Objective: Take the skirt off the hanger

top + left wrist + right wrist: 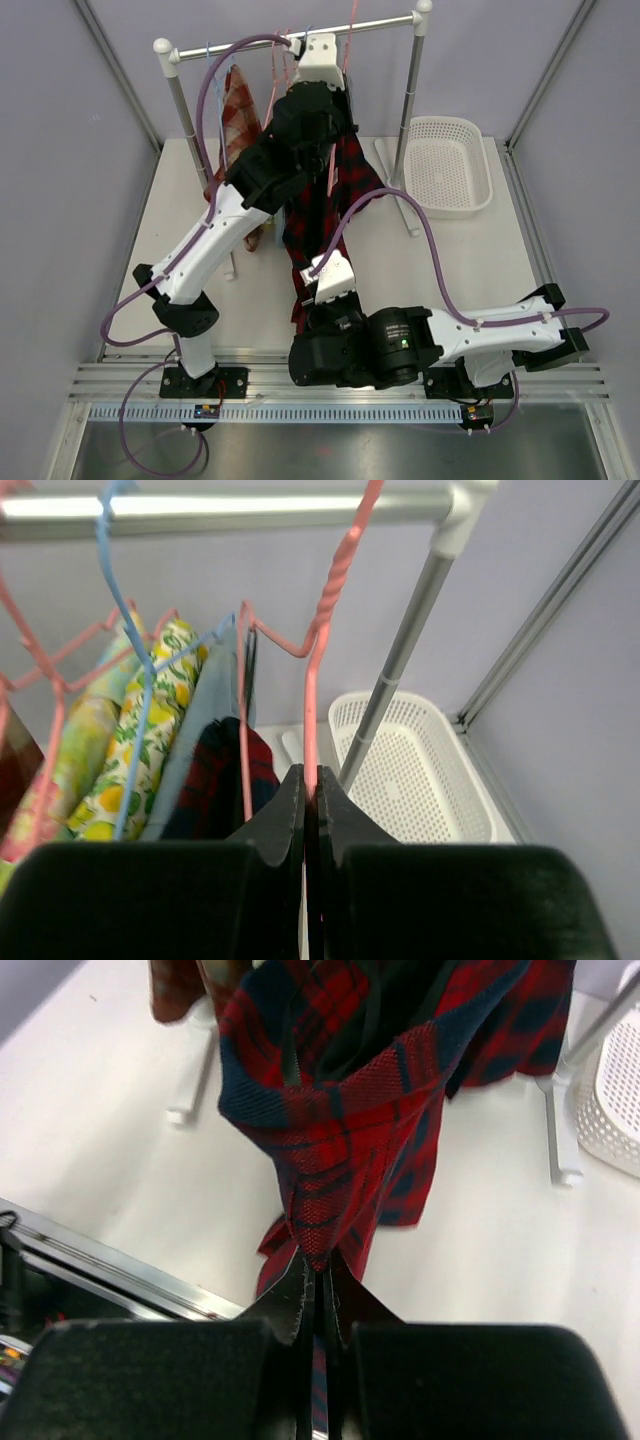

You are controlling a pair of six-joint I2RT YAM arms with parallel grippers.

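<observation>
A red and navy plaid skirt [325, 205] hangs from a pink wire hanger [322, 640] on the rail [300, 38]. It stretches down and forward toward the near edge. My left gripper [310, 785] is shut on the pink hanger's wire just below its twisted neck, up by the rail. My right gripper [318, 1270] is shut on the skirt's waistband edge [325, 1185] and holds it well above the middle of the table. The skirt's dark fabric also shows in the left wrist view [222, 770].
A white perforated basket [445, 165] sits at the back right beside the rack's right post [408, 110]. Other garments hang on the rail: a brown plaid one [235, 110], lemon-print cloth [150, 730] on a blue hanger [125, 600]. The rack's feet [190, 1090] rest on the table.
</observation>
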